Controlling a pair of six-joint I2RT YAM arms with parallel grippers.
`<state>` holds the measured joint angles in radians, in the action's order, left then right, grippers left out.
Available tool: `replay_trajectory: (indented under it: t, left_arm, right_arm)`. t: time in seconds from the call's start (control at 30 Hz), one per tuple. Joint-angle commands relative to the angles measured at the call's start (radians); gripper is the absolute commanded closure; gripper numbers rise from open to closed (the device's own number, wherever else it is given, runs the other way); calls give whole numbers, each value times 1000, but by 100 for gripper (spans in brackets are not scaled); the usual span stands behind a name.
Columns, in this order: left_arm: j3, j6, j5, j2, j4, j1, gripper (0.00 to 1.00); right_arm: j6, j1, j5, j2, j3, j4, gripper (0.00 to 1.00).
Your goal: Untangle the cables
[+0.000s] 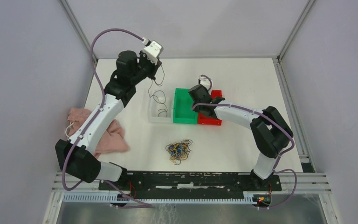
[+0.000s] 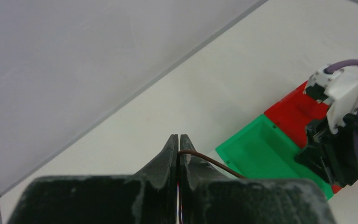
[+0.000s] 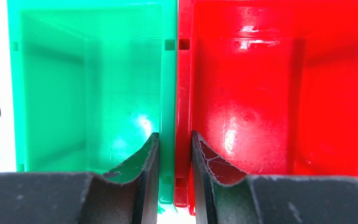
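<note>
My left gripper (image 1: pixel 157 71) is raised at the back of the table, shut on a dark brown cable (image 1: pixel 157 96). The cable hangs down into the clear bin (image 1: pixel 154 116). In the left wrist view the jaws (image 2: pixel 179 140) are closed, and the brown cable (image 2: pixel 209 161) comes out on the right side. A tangle of brown, yellow and blue cables (image 1: pixel 178 150) lies on the table near the front. My right gripper (image 1: pixel 198 108) is closed over the adjoining walls of the green bin (image 3: pixel 88 84) and the red bin (image 3: pixel 270 84).
The green bin (image 1: pixel 176 106) and red bin (image 1: pixel 209 122) stand side by side right of the clear bin. A pink cloth (image 1: pixel 114 137) lies at the left under my left arm. Grey walls enclose the table.
</note>
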<state>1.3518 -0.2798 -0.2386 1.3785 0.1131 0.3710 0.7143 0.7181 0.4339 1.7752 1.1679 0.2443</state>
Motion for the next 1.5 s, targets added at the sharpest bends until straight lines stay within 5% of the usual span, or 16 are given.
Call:
replay_trajectory:
  t: [0.0,0.5,1.13,1.47]
  left_arm:
    - [-17,-79,87,27,65,22,94]
    - [-63,-92,201,168,117,73,96]
    - [-131,-193,339,344,-5,124,94]
    - [4,-178,352,405,162,129,50]
  right_arm:
    - [78,3,-71,-22,-21,6,89]
    - [89,4,-86,-35,-29,10,89]
    - [85,4,-103,-44,-45,-5,89]
    - [88,3,-110,-57,-59,-11,89]
